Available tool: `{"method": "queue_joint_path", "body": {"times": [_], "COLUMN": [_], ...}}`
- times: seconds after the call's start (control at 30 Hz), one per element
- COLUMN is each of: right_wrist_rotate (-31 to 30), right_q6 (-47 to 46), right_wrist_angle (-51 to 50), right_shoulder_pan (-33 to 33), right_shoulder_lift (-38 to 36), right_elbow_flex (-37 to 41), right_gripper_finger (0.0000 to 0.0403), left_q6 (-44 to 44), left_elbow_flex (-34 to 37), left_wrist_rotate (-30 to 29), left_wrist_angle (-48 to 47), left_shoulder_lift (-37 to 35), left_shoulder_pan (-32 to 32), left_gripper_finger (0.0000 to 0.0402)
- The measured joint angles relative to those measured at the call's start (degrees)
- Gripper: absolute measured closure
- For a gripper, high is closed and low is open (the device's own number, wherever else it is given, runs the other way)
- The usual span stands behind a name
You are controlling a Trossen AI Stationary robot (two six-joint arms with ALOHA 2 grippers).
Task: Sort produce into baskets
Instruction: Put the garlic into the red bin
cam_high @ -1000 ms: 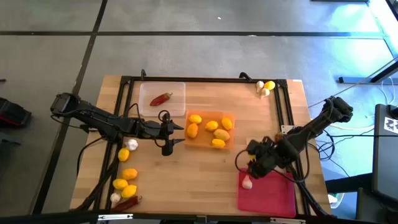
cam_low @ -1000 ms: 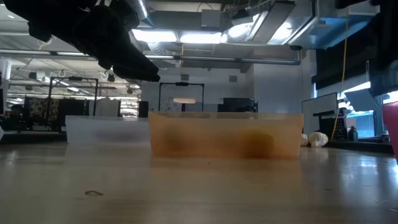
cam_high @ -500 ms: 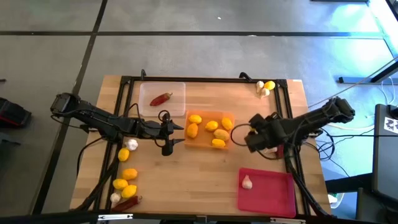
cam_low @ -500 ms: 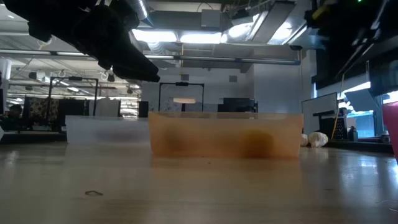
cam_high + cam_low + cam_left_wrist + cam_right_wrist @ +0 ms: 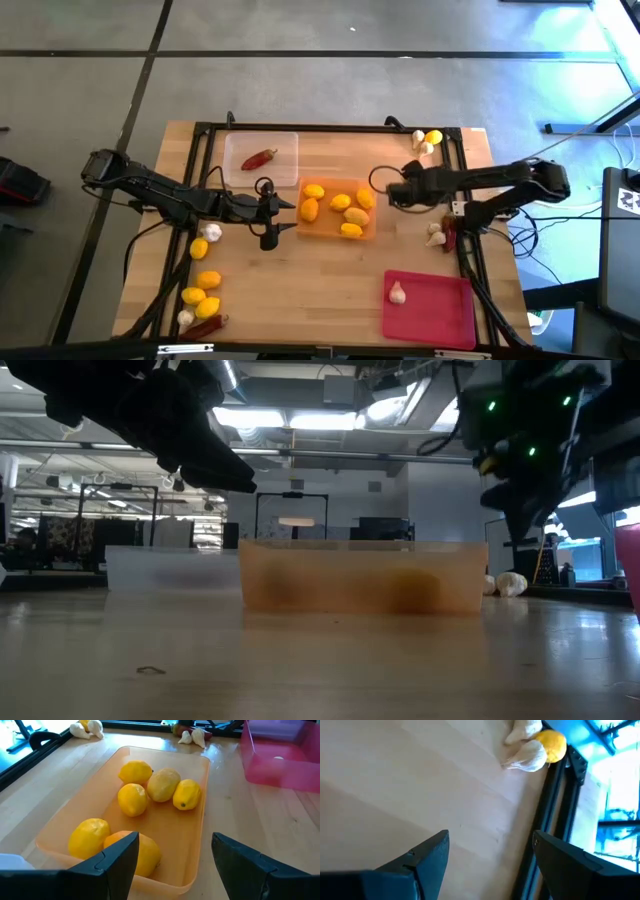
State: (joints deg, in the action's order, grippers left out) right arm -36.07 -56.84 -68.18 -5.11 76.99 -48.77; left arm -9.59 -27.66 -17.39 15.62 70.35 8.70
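**Counter Status: Both Pincers Released, Produce Partly Sorted**

The left pincer (image 5: 272, 215) is held above the bare counter (image 5: 300, 280) at centre-left of the high view, just left of the orange tray (image 5: 372, 228). Its fingers (image 5: 117, 855) are spread apart and nothing is gripped between them.

The right pincer (image 5: 385, 187) is positioned at centre-right of the high view, beside the right edge of the orange tray. In the right wrist view its fingers (image 5: 427, 857) are seen parted, with only counter surface between them.

Tray contents are located as follows:
- Orange tray: six lemons (image 5: 340, 202) are contained.
- Clear tray (image 5: 285, 175), upper left of centre: one chili pepper (image 5: 258, 158) is contained.
- Red-pink tray (image 5: 440, 320), lower right: one garlic bulb (image 5: 397, 293) is contained.

Unsorted produce is distributed in three groups:
- Upper right corner of the counter: a lemon (image 5: 433, 137) is found touching garlic bulbs (image 5: 422, 143).
- Right edge: two garlic bulbs are placed beside a chili pepper (image 5: 449, 237).
- Left edge, running to the lower left: several lemons (image 5: 207, 279), garlic bulbs (image 5: 212, 232) and a chili pepper (image 5: 203, 326) are laid out.
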Motion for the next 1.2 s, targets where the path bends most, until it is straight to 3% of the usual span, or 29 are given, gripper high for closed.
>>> {"method": "queue_joint_path", "body": {"times": [0.33, 0.53, 0.87, 1.2], "right_wrist_rotate": [-0.9, -0.9, -3.2, -4.5], "right_q6": [7.4, 9.2, 9.2, 7.2], "right_wrist_angle": [21.1, 28.3, 43.7, 51.0], "right_shoulder_pan": [-15.0, -21.1, -24.6, -24.9], "right_shoulder_lift": [0.0, 0.0, 0.0, 0.0], "right_elbow_flex": [9.5, 13.3, 20.0, 23.3], "right_gripper_finger": [0.0123, 0.0123, 0.0123, 0.0123], "left_q6": [-0.1, -0.5, -0.5, -0.5], "left_elbow_flex": [0.0, 0.0, 0.0, 0.0], "left_wrist_rotate": [0.0, 0.0, 0.0, 0.0], "left_wrist_angle": [0.0, 0.0, 0.0, 0.0], "left_shoulder_lift": [0.0, 0.0, 0.0, 0.0], "left_shoulder_pan": [0.0, 0.0, 0.0, 0.0], "left_gripper_finger": [0.0155, 0.0155, 0.0155, 0.0155]}}
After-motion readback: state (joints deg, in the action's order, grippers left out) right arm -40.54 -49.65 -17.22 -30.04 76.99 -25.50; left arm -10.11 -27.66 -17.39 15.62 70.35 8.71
